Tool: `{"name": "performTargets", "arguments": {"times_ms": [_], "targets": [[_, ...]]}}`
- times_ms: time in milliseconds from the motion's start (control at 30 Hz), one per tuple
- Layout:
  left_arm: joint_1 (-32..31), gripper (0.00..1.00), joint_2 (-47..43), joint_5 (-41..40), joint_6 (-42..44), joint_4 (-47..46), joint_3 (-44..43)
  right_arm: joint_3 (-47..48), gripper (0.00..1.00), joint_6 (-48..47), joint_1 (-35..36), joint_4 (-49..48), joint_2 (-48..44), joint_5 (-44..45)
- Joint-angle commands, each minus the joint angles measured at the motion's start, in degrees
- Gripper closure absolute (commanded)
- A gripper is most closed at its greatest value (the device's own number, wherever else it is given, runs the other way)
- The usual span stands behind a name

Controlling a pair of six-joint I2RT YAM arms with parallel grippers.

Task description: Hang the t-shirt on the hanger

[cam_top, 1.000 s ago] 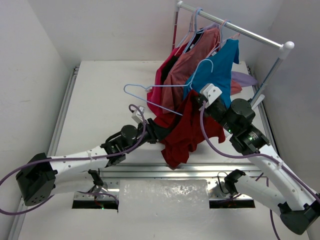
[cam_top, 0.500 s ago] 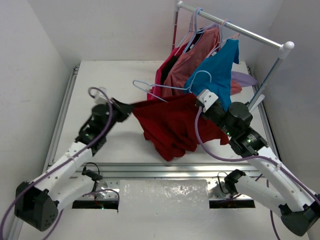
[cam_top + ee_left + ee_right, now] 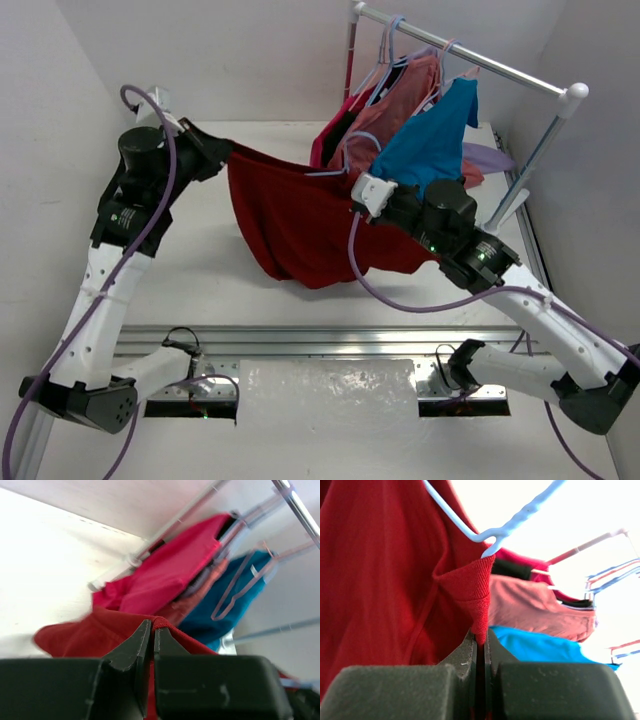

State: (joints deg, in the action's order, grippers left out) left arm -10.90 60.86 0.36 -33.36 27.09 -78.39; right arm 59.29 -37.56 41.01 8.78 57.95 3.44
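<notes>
I have the t-shirt (image 3: 300,225) stretched lengthwise from the left claw (image 3: 151,630) across to the right claw (image 3: 480,635), its middle sagging below both. Each claw is pinching cloth, and the hanger (image 3: 520,513) sits just above the right one.

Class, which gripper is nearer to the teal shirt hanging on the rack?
Right. The right gripper, shut on the t-shirt, is close beside the teal shirt; the left gripper grips the t-shirt's other end, far out to the left.
</notes>
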Motion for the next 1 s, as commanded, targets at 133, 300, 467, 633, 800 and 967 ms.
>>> {"name": "performTargets", "arguments": {"times_ms": [133, 300, 467, 633, 800, 967], "targets": [[-12.10, 1.00, 2.24, 3.36, 6.11, 3.65, -11.32, 13.73, 1.00, 16.88, 0.64, -6.66, 5.23, 4.65], [-19.69, 1.00, 9.25, 14.19, 11.38, 8.32, -30.89, 27.08, 1.00, 34.99, 0.56, -5.88, 10.33, -9.31], [-19.69, 1.00, 7.79, 12.40, 15.69, 13.08, -31.86, 31.87, 1.00, 39.06, 0.56, -2.18, 11.93, -11.21], [-19.69, 0.71, 2.16, 0.53, 17.63, 16.31, -26.03, 23.69, 1.00, 36.07, 0.38, -5.79, 7.70, -9.94], [-19.69, 0.14, -0.04, 7.08, 23.25, 17.47, -29.44, 19.65, 1.00, 40.02, -0.93, -8.42, 5.86, -12.67], [-19.69, 0.14, -2.67, 11.86, 30.89, 17.65, -33.50, 15.43, 1.00, 42.31, -1.90, -11.67, 5.33, -15.03]]}}
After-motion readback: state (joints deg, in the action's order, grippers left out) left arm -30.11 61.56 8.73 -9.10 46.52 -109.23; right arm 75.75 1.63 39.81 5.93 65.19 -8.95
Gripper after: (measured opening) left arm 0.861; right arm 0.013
